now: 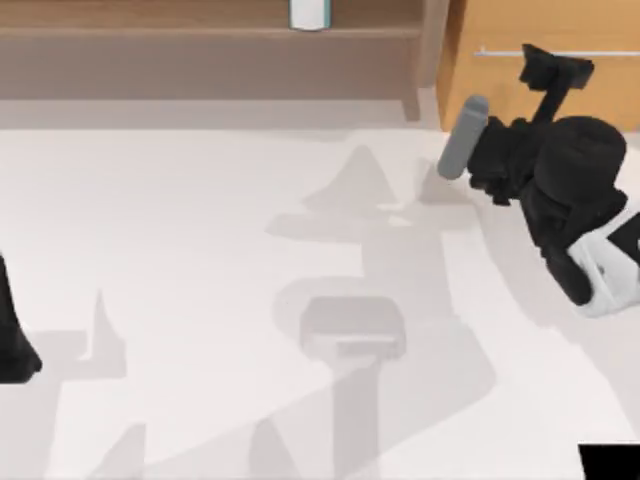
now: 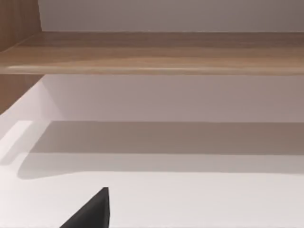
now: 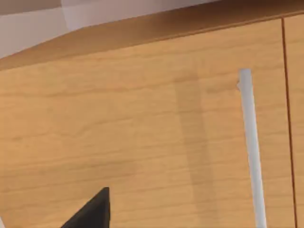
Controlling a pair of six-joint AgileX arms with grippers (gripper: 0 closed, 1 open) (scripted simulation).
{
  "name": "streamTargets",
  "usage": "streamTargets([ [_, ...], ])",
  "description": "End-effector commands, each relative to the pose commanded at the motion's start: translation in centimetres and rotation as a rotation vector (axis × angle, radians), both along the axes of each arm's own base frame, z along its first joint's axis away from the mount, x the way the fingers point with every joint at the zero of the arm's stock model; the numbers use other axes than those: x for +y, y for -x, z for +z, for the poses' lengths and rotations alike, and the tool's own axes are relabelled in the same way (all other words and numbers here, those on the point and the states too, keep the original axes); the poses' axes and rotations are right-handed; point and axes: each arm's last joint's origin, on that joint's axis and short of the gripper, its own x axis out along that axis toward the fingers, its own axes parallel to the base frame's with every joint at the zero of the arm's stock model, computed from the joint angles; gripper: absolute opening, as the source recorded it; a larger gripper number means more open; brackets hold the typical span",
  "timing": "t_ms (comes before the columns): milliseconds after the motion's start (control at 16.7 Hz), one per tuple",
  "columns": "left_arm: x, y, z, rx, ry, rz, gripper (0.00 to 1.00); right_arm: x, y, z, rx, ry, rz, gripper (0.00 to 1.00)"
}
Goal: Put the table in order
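Our table [image 1: 200,260] spreads white and smooth across nearly the whole top view, from the lower edge up to the foot of the furniture along the upper edge, and only grey shadows lie on its surface. In the left wrist view the same white top [image 2: 190,199] runs back under the shelf.

Along the upper left of the top view stands the light brown wooden shelf [image 1: 200,30], with a small white and pale blue container [image 1: 309,14] on its board near the upper middle. In the upper right sits the orange-tan drawer cabinet [image 1: 500,60], its silver bar handle [image 1: 500,52] a thin line across the front; the right wrist view looks straight at that cabinet front [image 3: 118,133] with the handle [image 3: 250,142] close by.

Our right gripper [image 1: 556,68] is raised in the upper right of the top view, in front of the cabinet and just beside the handle; we cannot tell how far its claw is parted or whether it has hold of anything. A dark fingertip [image 3: 92,211] shows low in the right wrist view.

Our left arm [image 1: 12,330] is parked at the left edge of the top view, and we cannot tell the state of its claw
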Motion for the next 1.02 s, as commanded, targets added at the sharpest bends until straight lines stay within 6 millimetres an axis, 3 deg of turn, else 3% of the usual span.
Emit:
streamTargets([
  [300, 0.0, 0.0, 0.0, 0.000, 0.000, 0.000, 1.00, 8.7, 1.6, 1.6, 0.058, -0.320, 0.056, 1.00],
  [540, 0.0, 0.0, 0.0, 0.000, 0.000, 0.000, 1.00, 14.6, 1.3, 3.9, 0.080, -0.641, 0.034, 1.00],
  [780, 0.0, 0.0, 0.0, 0.000, 0.000, 0.000, 1.00, 18.6, -0.4, 7.0, 0.058, -0.972, -0.021, 1.00],
  [1020, 0.0, 0.0, 0.0, 0.000, 0.000, 0.000, 1.00, 20.6, -2.2, 9.9, 0.011, -1.241, -0.069, 1.00],
])
